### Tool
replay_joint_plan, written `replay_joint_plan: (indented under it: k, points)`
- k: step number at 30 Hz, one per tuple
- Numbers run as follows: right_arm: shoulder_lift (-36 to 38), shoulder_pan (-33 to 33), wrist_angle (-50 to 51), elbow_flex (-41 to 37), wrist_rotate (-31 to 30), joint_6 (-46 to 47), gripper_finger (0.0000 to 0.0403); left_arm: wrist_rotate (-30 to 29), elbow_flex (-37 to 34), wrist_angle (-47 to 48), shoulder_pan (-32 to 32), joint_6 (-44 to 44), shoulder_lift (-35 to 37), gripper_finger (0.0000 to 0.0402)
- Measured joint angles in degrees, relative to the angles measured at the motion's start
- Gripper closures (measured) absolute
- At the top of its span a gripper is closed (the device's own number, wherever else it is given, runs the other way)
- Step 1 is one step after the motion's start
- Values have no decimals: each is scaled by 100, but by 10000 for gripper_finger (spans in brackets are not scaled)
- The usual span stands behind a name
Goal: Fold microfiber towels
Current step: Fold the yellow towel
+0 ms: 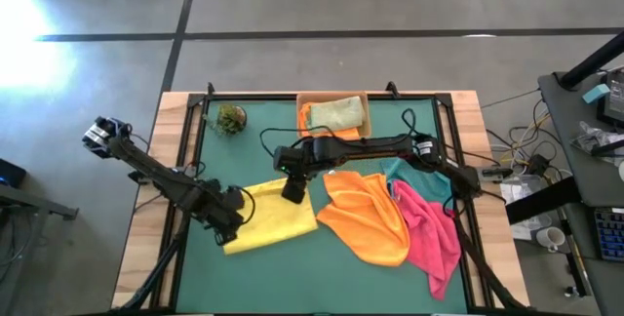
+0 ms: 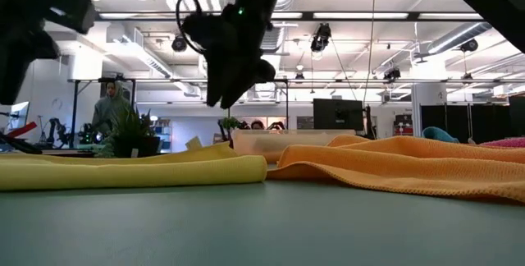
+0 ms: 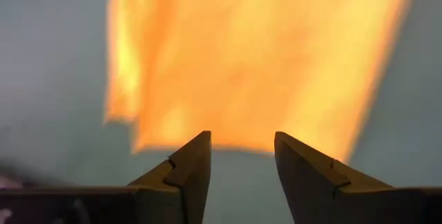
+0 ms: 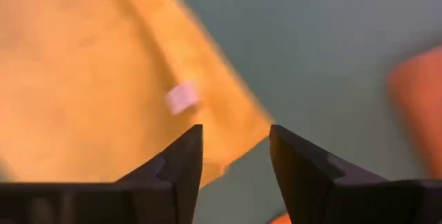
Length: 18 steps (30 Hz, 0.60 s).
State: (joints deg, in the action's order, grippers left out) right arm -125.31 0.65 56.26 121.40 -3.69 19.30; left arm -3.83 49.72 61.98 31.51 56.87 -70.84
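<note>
So the yellow towel [image 1: 276,216] is lying folded flat on the green table [image 1: 292,277], front left of the middle. The left gripper [image 1: 237,220] sits right at its left edge, and in the left wrist view its fingers [image 3: 186,175] are spread apart with nothing between them, just the towel's edge ahead. The right gripper [image 1: 292,194] hangs over the towel's far right corner, jaws also apart and empty, with a small white tag [image 4: 182,98] on the cloth just in front of them. In the low view that gripper floats clear above the cloth.

To the right of the yellow one there's an orange towel [image 1: 369,217] crumpled up, then a pink towel [image 1: 429,233] overlapping its right side, and a bit of a teal towel [image 1: 409,175] peeking out behind both. At the back, a tan tray [image 1: 331,97] holds an olive green towel [image 1: 339,113] on top of another orange one [image 1: 307,118]. A little green plant ball [image 1: 231,118] sits left of the tray.
</note>
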Motion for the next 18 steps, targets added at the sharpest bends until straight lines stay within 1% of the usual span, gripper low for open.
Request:
replay_joint_plan:
  k: [4,6,9,12,15,18]
  points:
    - [15,-121,55,-21,1164,-126,243,-125,-128,-890,2,-563,-30,258]
    - [-10,-270,51,-92,1477,-199,249,-150,-190,-1161,2,-780,-30,258]
    - [-30,-497,51,-240,1527,-149,260,-194,-375,-1263,1,-821,-28,259]
    - [-30,-671,40,-389,1533,-14,268,-215,-653,-1264,0,-820,-28,271]
    - [-30,-784,-32,-560,1526,169,271,-215,-934,-1434,0,-817,-28,297]
    - [-30,-831,-344,-824,1520,476,271,-215,-1157,-1675,0,-816,-28,331]
